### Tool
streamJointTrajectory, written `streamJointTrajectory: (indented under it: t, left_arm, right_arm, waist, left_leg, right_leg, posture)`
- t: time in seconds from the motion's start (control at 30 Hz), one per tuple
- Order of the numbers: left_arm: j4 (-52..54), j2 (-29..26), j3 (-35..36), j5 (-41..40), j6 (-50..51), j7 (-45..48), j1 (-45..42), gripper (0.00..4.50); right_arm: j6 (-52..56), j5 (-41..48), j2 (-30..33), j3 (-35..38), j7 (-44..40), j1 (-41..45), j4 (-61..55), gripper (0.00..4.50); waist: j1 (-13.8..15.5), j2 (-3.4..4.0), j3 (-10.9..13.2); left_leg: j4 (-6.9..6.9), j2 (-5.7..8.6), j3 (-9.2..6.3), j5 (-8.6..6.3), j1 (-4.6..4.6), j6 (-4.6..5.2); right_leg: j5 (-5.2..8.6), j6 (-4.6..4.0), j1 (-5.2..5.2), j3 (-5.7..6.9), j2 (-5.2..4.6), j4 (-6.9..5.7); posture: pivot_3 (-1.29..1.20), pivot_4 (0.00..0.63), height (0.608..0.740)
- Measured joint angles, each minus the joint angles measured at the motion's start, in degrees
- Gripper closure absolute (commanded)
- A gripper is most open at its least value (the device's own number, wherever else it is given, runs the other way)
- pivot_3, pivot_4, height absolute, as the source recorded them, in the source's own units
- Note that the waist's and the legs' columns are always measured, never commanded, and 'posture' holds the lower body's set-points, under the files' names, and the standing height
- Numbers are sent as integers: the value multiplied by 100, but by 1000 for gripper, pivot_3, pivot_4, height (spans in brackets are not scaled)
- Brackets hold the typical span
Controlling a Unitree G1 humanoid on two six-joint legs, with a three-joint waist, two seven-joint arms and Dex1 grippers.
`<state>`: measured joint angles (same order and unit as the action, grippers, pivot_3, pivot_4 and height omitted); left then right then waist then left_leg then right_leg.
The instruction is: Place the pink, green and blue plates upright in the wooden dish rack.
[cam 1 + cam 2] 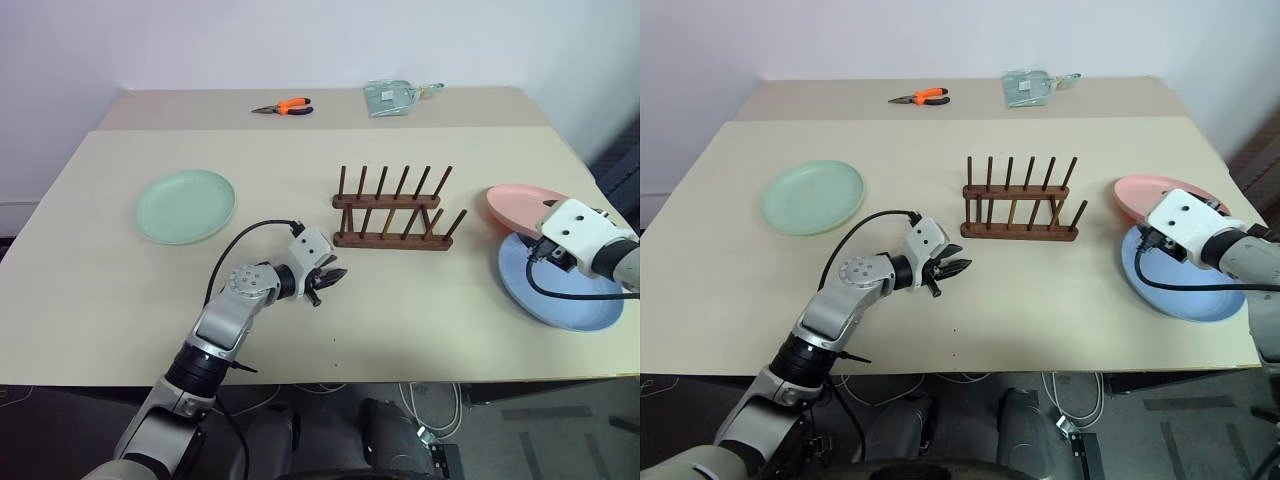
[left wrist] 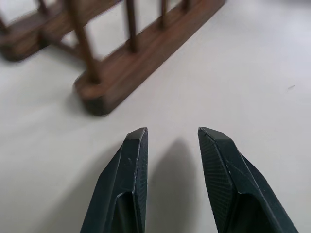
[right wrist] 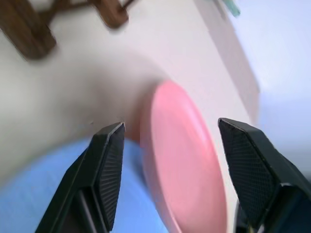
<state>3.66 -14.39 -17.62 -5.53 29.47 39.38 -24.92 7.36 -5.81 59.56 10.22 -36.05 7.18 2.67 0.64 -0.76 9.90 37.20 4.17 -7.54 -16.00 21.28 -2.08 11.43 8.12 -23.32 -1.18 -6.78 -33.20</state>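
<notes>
Right tool (image 3: pixel 170 145) hung open over the pink plate (image 3: pixel 187 170), gripping nothing. Left tool (image 2: pixel 172 141) sat part open, empty, near the wooden dish rack (image 1: pixel 392 212). Green plate (image 1: pixel 185 205) lay flat on the desk (image 1: pixel 90 270).

wall (image 1: pixel 300 40): plain white | table (image 1: pixel 300 330): beige, two joined tops | floor: cables (image 1: pixel 430 405), perhaps dark

The right arm's white wrist covers where the pink plate (image 1: pixel 515 203) meets the blue plate (image 1: pixel 560 292) — contact unclear. The packet (image 1: pixel 392 97) at the table's (image 1: pixel 90 290) far edge is too small to identify; the rack (image 3: pixel 29 26) blurs in the right wrist view.
</notes>
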Motion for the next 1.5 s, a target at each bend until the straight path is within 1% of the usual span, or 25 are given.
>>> streamJointTrajectory:
  t: [0.1, 0.13, 0.17, 0.23, 0.3, 0.33, 0.47, 0.53, 0.6, 0.63, 0.7, 0.77, 0.83, 0.9, 1.0, 1.13, 1.23, 1.3, 1.33, 1.4, 1.43, 1.5]
  left_arm:
    - [160, 49, -59, -72, -3, 92, 15, 2878]
    - [211, 67, -81, -101, -1, 119, 17, 2878]
    - [269, 81, -90, -129, 2, 141, 21, 2878]
    - [390, 59, -90, -156, 9, 171, 33, 2878]
    - [500, 5, -81, -229, 36, 177, 60, 2878]
    - [559, -27, -74, -257, 44, 177, 87, 2878]
    - [667, -163, -53, -312, 53, 170, 239, 2878]
    - [681, -237, -46, -340, 57, 168, 269, 2878]
    - [714, -282, 15, -374, 64, 162, 280, 2878]
    - [726, -301, 52, -388, 64, 160, 280, 2878]
    - [732, -295, 61, -402, 65, 158, 274, 2878]
    - [731, -302, 61, -418, 65, 159, 274, 2878]
    - [726, -318, 72, -419, 63, 157, 273, 2878]
    - [725, -325, 91, -419, 57, 156, 274, 2878]
    - [725, -321, 98, -431, 53, 154, 274, 2878]
    - [729, -324, 98, -471, 53, 148, 283, 2878]
    - [734, -325, 99, -504, 54, 133, 288, 2878]
    - [754, -324, 114, -520, 59, 107, 287, 2878]
    - [768, -325, 124, -521, 67, 96, 288, 2878]
    - [773, -344, 163, -523, 116, 47, 288, 2878]
    - [774, -349, 167, -523, 120, 43, 288, 2878]
    - [782, -358, 169, -527, 148, 35, 290, 2878]
  right_arm:
    - [-479, -436, -12, -478, 256, 531, 1190, 1285]
    - [-663, -577, -12, -604, 345, 712, 1597, 1812]
    - [-821, -691, -12, -724, 413, 858, 1924, 2080]
    - [-1074, -811, -26, -873, 518, 1039, 2367, 3059]
    - [-1302, -912, -30, -975, 607, 1172, 2701, 4134]
    - [-1378, -914, -33, -979, 650, 1182, 2764, 4478]
    - [-1535, -777, -37, -887, 647, 1130, 2621, 4478]
    - [-1442, -356, -160, -530, 564, 1061, 2169, 4478]
    - [-804, 743, -554, 131, 366, 1098, 1285, 4478]
    - [-168, 1615, -868, 504, 331, 1229, 722, 4478]
    - [1146, 3459, -1305, 1138, 405, 1567, -263, 4478]
    - [2263, 5231, -1445, 1666, 534, 1777, -1094, 4478]
    - [2970, 6458, -1576, 1955, 772, 1823, -1626, 4478]
    - [3412, 7020, -1698, 1928, 1108, 1823, -1804, 4478]
    - [3873, 7309, -1856, 1773, 1645, 1756, -1797, 4478]
    - [4086, 7340, -1859, 1667, 1808, 1734, -1785, 4478]
    - [4116, 7137, -1836, 1508, 1785, 1712, -1725, 4478]
    - [4090, 6718, -1712, 1223, 1636, 1619, -1583, 4478]
    - [4084, 6559, -1676, 1133, 1590, 1583, -1499, 4112]
    - [4050, 6116, -1650, 862, 1414, 1549, -1283, 3198]
    - [4037, 6040, -1645, 822, 1384, 1549, -1247, 2916]
    - [3909, 5787, -1604, 763, 1243, 1549, -1236, 2016]
  waist:
    - [-14, 9, 2]
    - [-18, 9, 2]
    - [-20, 9, 2]
    - [-25, 11, 2]
    - [-31, 11, 2]
    - [-31, 11, 2]
    - [-35, 15, 3]
    - [-47, 19, 6]
    - [-77, 19, 7]
    - [-102, 19, 7]
    - [-108, 22, 6]
    - [-75, 18, 7]
    - [-1, 12, 4]
    - [22, 12, 4]
    - [21, 15, 6]
    - [8, 15, 6]
    - [1, 15, 6]
    - [1, 14, 5]
    - [2, 14, 5]
    - [2, 15, 5]
    - [2, 16, 6]
    - [3, 17, 6]
  left_leg:
    - [-1, 2, 12, 0, 0, 1]
    - [-2, 1, 12, 0, -1, 1]
    - [-4, 1, 12, 0, -2, 1]
    - [-8, 1, 12, 1, -2, 1]
    - [-8, 1, 12, 1, -1, 0]
    - [-7, 1, 12, 1, -1, 1]
    - [-6, 2, 11, 1, -1, 1]
    - [-7, 1, 11, 1, -1, 1]
    - [-8, -2, 5, 1, -1, 1]
    - [-7, -3, -1, 1, -1, 1]
    - [-6, -4, -13, 1, 0, 1]
    - [-6, -3, -22, 0, 4, 2]
    - [-6, -3, -24, -1, 5, 3]
    - [-1, -2, -22, -1, 7, 3]
    - [1, 1, -15, -1, 10, 3]
    - [-8, 0, -12, -1, 10, 4]
    - [-8, 0, -8, -1, 8, 4]
    - [-5, 0, -7, -1, 7, 4]
    - [-5, 0, -5, -1, 8, 4]
    - [-5, 0, -4, -1, 8, 4]
    - [-6, 0, -5, -1, 8, 4]
    - [-7, 0, -5, -1, 9, 4]
  right_leg:
    - [-5, -8, -3, -10, -2, 1]
    - [-14, -22, -4, -10, -1, 0]
    - [-15, -21, -6, -10, -1, -1]
    - [-17, -18, -7, -10, 0, -1]
    - [-19, -14, -6, -11, 0, 0]
    - [-20, -12, -6, -11, 0, 0]
    - [-20, -11, -5, -14, 0, 0]
    - [-21, -9, -6, -15, 1, 0]
    - [-23, -6, -5, -14, 4, -1]
    - [-23, -6, -4, -13, 6, -2]
    - [-24, -6, -3, -12, 6, -3]
    - [-23, -7, -1, 1, 6, 0]
    - [-18, -15, 1, 5, 5, 6]
    - [-12, -26, 2, 4, 1, 6]
    - [-12, -26, -2, 1, -1, 7]
    - [-17, -17, -10, 2, 1, 3]
    - [-20, -12, -10, 1, 2, 2]
    - [-19, -14, -9, 1, 2, 2]
    - [-19, -14, -9, 1, 2, 2]
    - [-20, -11, -11, 0, 2, 1]
    - [-21, -10, -12, 0, 2, 0]
    - [-22, -6, -13, 0, 2, 1]
  posture:
    - [0, 150, 740]
    - [0, 150, 740]
    - [0, 150, 740]
    - [0, 150, 740]
    - [0, 150, 740]
    - [0, 150, 740]
    - [0, 150, 740]
    - [0, 150, 740]
    - [0, 150, 740]
    - [0, 150, 740]
    - [0, 150, 740]
    - [0, 150, 740]
    - [0, 150, 740]
    - [0, 150, 740]
    - [0, 150, 740]
    - [0, 150, 740]
    - [0, 150, 740]
    - [0, 150, 740]
    - [0, 150, 740]
    - [0, 150, 740]
    - [0, 150, 740]
    - [0, 150, 740]
